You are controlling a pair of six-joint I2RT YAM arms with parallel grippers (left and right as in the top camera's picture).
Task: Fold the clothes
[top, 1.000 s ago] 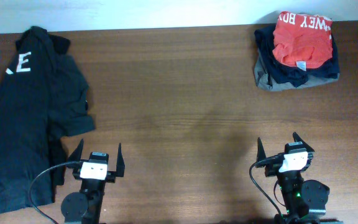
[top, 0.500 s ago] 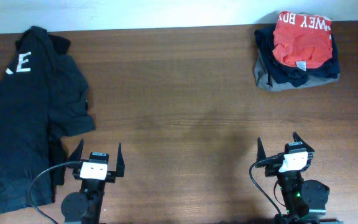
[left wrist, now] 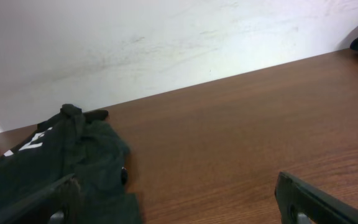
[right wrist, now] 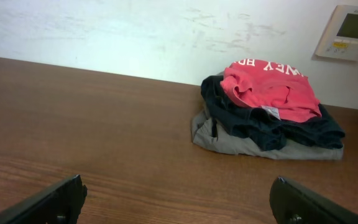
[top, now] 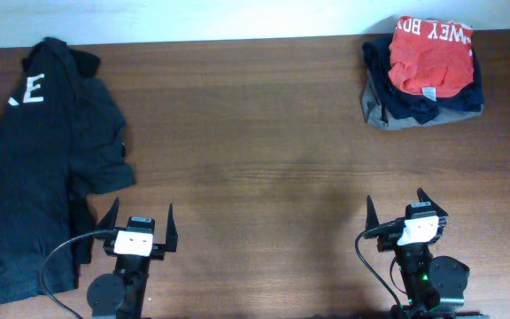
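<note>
While left gripper (top: 140, 213) and right gripper (top: 399, 206) stand wide open, holding nothing: orange-red T-shirt (top: 432, 60) tops pile (top: 412, 105) at far right corner, black shirt (top: 42, 159) lies spread at left. Cotton likely soft, light, floppy; best pinch at hem corners.

Black garment (left wrist: 61, 155) crumpled left on wooden table (left wrist: 241, 124) — end effector (left wrist: 176, 199) fingers spread wide.

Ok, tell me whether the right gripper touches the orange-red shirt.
Apart. The overhead view shows bare table between the open right gripper and the orange-red shirt at the far edge.
</note>
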